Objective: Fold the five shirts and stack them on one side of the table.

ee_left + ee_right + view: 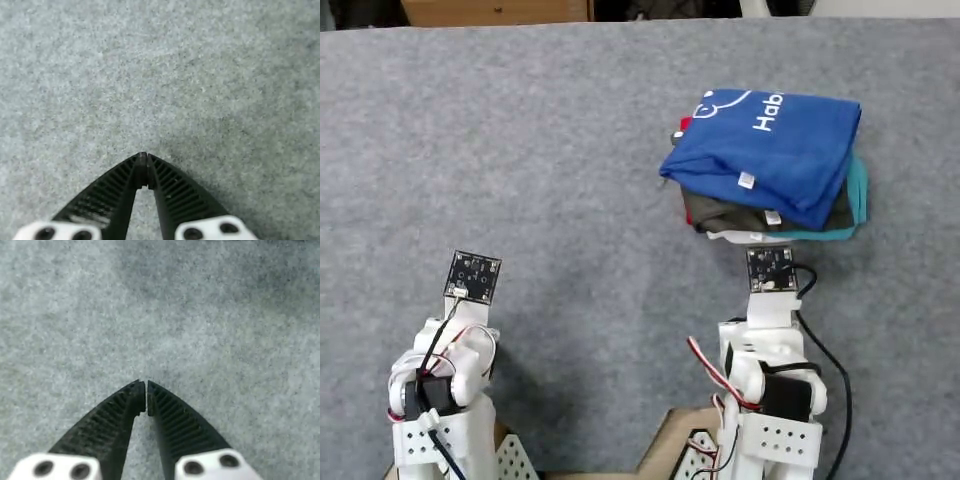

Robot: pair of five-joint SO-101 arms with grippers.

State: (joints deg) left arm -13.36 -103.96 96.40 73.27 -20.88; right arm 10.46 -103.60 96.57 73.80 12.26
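Lying folded at the right side of the surface (520, 150), the shirt stack (765, 175) has a blue shirt (770, 135) on top; olive, teal, white and red edges show beneath. The high view places the right arm (770, 370) just beside it, the left arm (445, 370) well apart. The wrist views show the left gripper (143, 159) and right gripper (146, 390) closed, empty.

The left arm (445, 375) and right arm (765, 340) are white with black motors (788, 395) and thin red wires (706, 362). A thick black cable (837, 385) runs beside the right arm. The left tool (144, 158) and right tool (146, 386) have black ribbed fingers (112, 187) on white screwed mounts (205, 231).
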